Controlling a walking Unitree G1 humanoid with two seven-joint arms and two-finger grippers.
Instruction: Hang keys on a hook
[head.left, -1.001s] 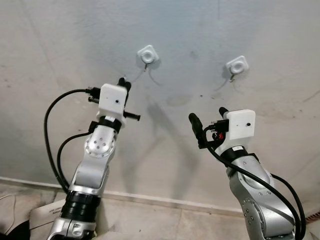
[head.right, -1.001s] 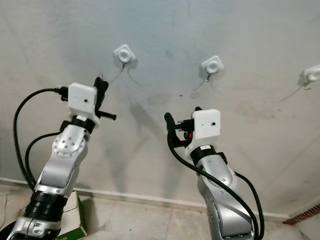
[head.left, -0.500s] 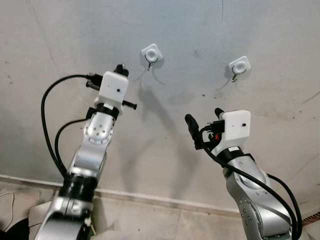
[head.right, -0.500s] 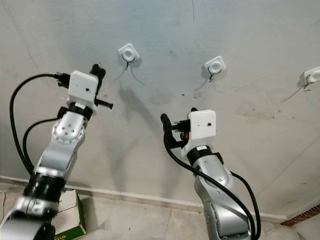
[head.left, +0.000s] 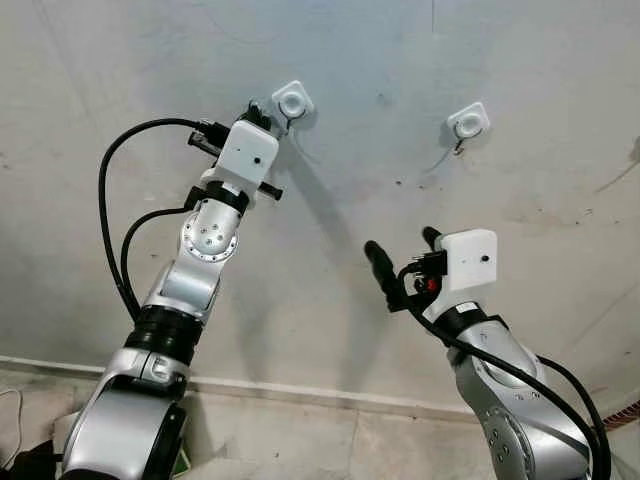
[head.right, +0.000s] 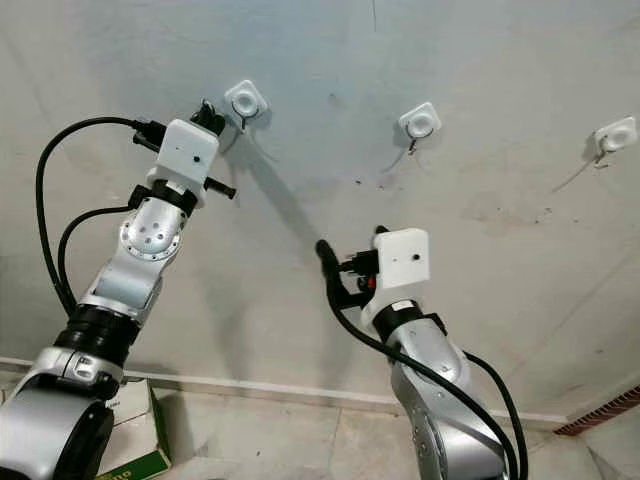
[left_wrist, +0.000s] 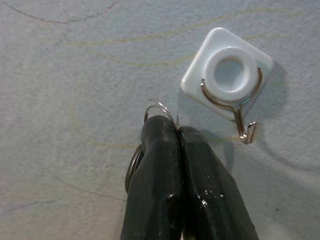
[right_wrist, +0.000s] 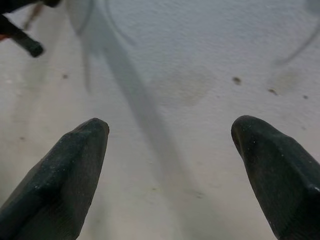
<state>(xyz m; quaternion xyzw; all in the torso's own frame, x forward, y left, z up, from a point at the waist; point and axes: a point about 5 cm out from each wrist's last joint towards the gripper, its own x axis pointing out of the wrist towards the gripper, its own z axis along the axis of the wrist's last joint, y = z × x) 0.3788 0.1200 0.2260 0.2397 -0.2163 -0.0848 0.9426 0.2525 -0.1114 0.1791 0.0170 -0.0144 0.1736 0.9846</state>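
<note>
Left arm up at the wall, key ring pinched just beside the first hook.

I see a rough, grey plaster wall (head.left: 120, 80) with faint stains, no writing readable on it. My left gripper (left_wrist: 176, 131) has its two black fingers pressed together on a thin wire key ring (left_wrist: 159, 107), whose loops poke out past the tips, close to but apart from the hook (left_wrist: 235, 75): a white square plastic pad with a round boss and a bent metal wire. My right gripper (right_wrist: 170, 135) hangs lower, fingers spread wide, holding nothing. Two more matching hooks (head.right: 418, 122) sit farther right.
</note>
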